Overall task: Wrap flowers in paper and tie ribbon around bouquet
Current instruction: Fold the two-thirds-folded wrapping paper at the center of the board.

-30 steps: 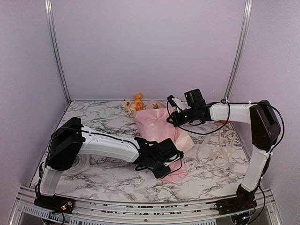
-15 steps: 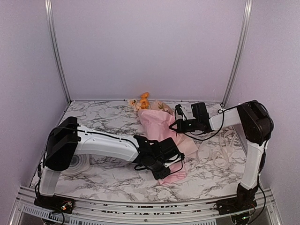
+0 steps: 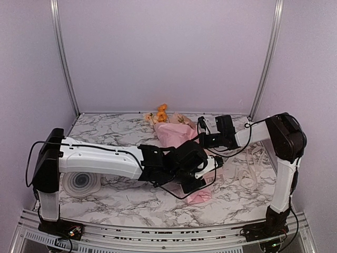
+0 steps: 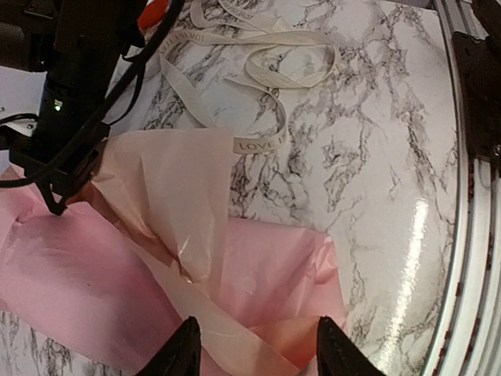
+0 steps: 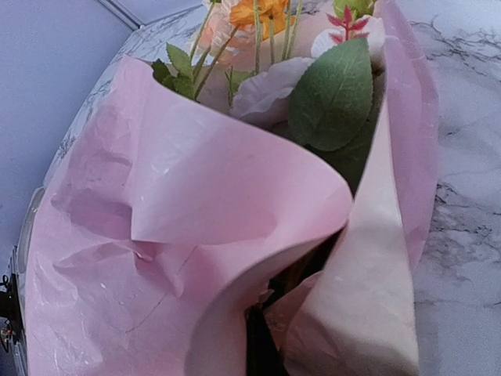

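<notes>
Right wrist view: the paper (image 5: 196,196), matte pale pink and creased, curls into an open cone that fills the frame; inside it sit the flowers (image 5: 262,12), with orange blossoms at the top centre, a whitish bloom and a broad green leaf at the upper right. Left wrist view: the left fingers (image 4: 182,351) stand apart at the bottom edge over the crumpled paper and hold nothing; the right fingers (image 4: 66,168) are closed, their dark tip touching the paper at the left, and I cannot tell whether they pinch it; the ribbon (image 4: 258,74), cream and limp, lies looped across the top. Top external view: the bouquet (image 3: 176,134) lies mid-frame on the marbled tabletop (image 3: 116,137); a grey ringed disc (image 3: 81,183) lies at the lower left.
</notes>
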{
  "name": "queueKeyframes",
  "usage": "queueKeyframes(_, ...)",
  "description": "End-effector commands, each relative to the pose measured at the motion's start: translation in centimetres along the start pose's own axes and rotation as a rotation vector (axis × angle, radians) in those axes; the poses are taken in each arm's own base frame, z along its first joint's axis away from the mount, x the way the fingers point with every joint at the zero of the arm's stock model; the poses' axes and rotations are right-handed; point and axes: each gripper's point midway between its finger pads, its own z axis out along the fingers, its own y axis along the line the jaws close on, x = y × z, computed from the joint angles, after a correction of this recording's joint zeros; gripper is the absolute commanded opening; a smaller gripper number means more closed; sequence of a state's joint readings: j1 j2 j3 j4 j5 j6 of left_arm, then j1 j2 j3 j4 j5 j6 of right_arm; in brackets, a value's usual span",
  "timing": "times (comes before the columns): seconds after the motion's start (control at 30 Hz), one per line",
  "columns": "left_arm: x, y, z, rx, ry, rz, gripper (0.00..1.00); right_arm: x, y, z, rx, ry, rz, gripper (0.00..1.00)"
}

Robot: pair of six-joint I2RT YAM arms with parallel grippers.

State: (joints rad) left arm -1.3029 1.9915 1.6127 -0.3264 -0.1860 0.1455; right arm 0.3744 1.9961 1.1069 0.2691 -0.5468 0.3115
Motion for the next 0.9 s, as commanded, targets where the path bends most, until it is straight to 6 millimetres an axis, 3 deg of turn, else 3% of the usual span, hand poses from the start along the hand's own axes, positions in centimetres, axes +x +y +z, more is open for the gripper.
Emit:
queueKeyframes(0.0,-2.2,1.1,3.2,-0.174,-0.046,0.189,0.49,-0.5,-0.3,-0.1,0.0,0.005,0.017,0.0)
queueKeyframes(0.07,-3.6,0.8,3.9,-0.167,-0.073,0.214,0.49,-0.5,-0.3,-0.1,0.001,0.007,0.019,0.0)
queueKeyframes(0.13,-3.8,0.9,5.2,-0.185,-0.067,0.254,0.54,-0.6,-0.1,-0.3,-0.004,0.005,0.018,0.0)
queueKeyframes(0.3,-0.1,4.0,10.1,-0.348,0.063,0.28,0.62,-0.9,0.4,-0.4,-0.021,0.008,0.012,0.0)
queueKeyframes(0.47,1.3,6.2,10.9,-0.465,0.083,0.244,0.76,-1.0,0.8,-0.7,-0.033,0.013,0.005,0.0)
queueKeyframes(0.57,2.6,7.3,11.6,-0.494,0.097,0.208,0.76,-1.1,1.2,-0.9,-0.044,0.013,0.006,0.0)
queueKeyframes(0.7,3.6,7.8,11.3,-0.51,0.08,0.134,0.48,-1.5,1.7,-1.5,-0.049,0.001,0.001,0.0)
queueKeyframes(0.87,5.4,7.5,10.7,-0.492,0.07,0.078,0.22,-3.0,2.9,-2.6,-0.054,-0.025,0.002,0.0)
